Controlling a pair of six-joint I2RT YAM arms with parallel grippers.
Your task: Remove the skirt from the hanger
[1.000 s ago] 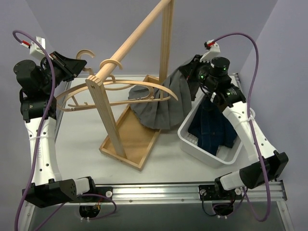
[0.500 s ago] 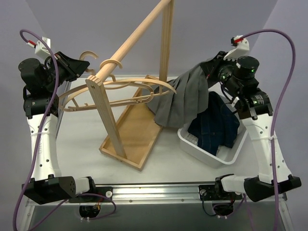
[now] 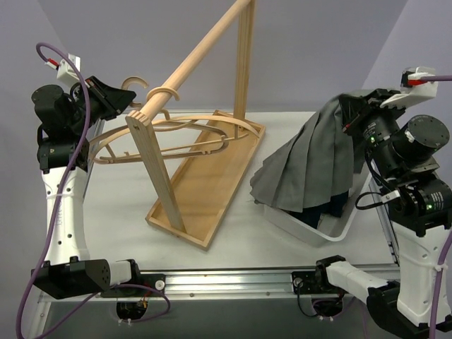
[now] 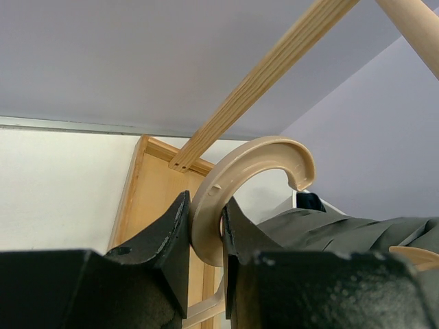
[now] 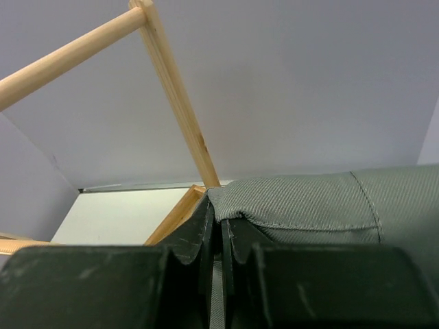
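The grey pleated skirt (image 3: 311, 166) hangs free of the hanger, draped over the white bin (image 3: 300, 224) at the right. My right gripper (image 3: 351, 113) is shut on its top edge. In the right wrist view the skirt's waistband (image 5: 309, 205) is pinched in that gripper (image 5: 221, 229). The bare wooden hanger (image 3: 176, 134) lies across the rack at the left. My left gripper (image 3: 120, 99) is shut on its hook (image 3: 135, 85). In the left wrist view that gripper (image 4: 206, 226) clamps the curved hook (image 4: 254, 161), and the skirt (image 4: 336, 229) shows beyond.
A wooden rack stands mid-table with a slanted round rod (image 3: 201, 53), a near upright post (image 3: 159, 176) and a flat tray base (image 3: 208, 191). Dark blue denim (image 3: 337, 201) lies in the bin under the skirt.
My right arm has risen and swung right with the skirt, drawing it off the hanger's right end and over the bin. The left gripper has kept hold of the hook.
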